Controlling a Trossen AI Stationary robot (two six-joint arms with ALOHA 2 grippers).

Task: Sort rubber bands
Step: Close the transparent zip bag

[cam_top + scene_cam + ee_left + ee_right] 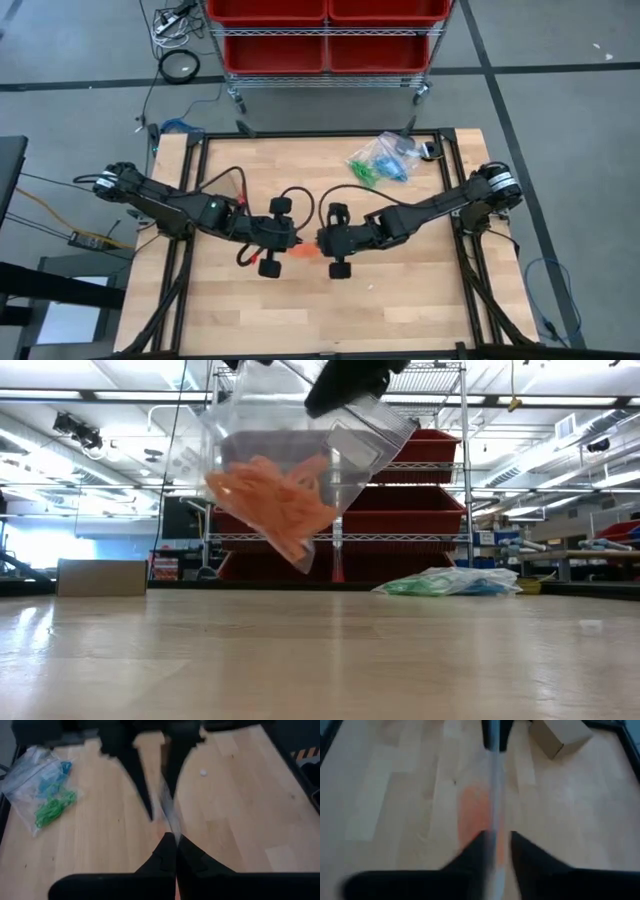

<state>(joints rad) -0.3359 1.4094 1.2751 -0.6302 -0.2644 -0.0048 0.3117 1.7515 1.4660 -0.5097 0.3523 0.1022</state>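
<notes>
While both arms meet mid-surface, I hold a clear bag (300,470) of orange rubber bands (280,500) aloft. Left gripper (290,243) jaws pinch its edge closed; right gripper (322,243) jaws straddle the plastic, grip unclear, probably to spread it.

Both arms reached inward from the worktop's left and right edges, meeting near its middle. The left end effector (290,243) was clamped tight; the right end effector (321,243) faced it, fingers slightly parted.
</notes>
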